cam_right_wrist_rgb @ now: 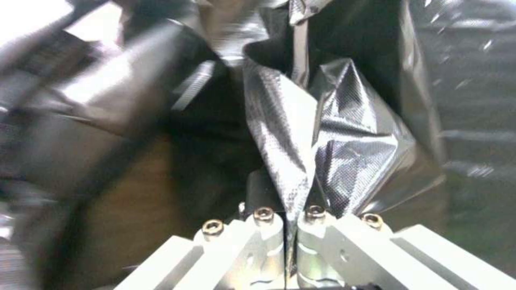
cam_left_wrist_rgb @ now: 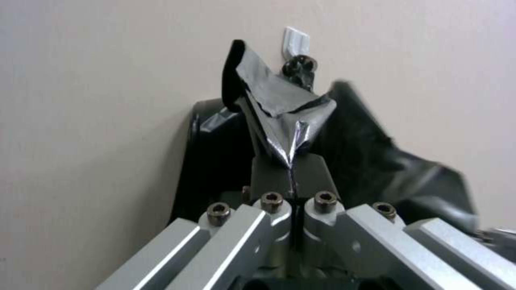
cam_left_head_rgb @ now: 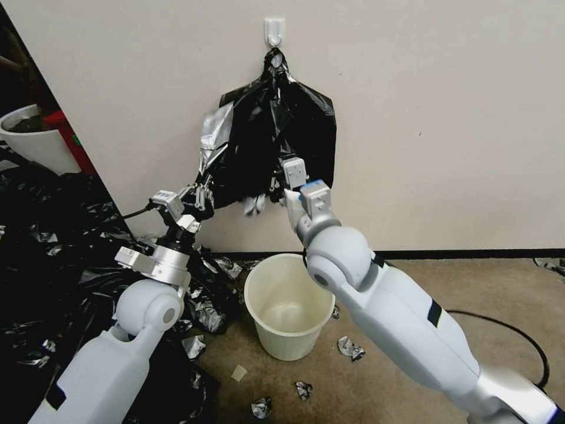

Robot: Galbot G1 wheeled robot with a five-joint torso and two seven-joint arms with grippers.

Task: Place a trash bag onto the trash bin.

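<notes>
Trash bag [cam_left_head_rgb: 276,147]: hangs by its knotted top from a white wall hook [cam_left_head_rgb: 274,29], straight above the trash bin; its lower edge is pulled out sideways, judged so that the mouth can be spread before it goes over the rim.

Trash bin [cam_left_head_rgb: 288,306]: a cream bucket standing upright and empty on the floor, below the bag and near the wall, between the two arms.

Left gripper [cam_left_head_rgb: 197,197]: above the bin and to its left, jaws closed on a pinched fold of the bag's left edge, which drags that corner outward.

Right gripper [cam_left_head_rgb: 292,176]: directly above the bin at the bag's bottom edge, jaws closed on a crease of film there.

Why both grips: two holds set apart along the hem likely serve to open the bag wide.

Progress: the bag is not yet off the hook or on the bin.

Heap of black plastic [cam_left_head_rgb: 53,247]: lies on the floor left of the bin, apart from it.
</notes>
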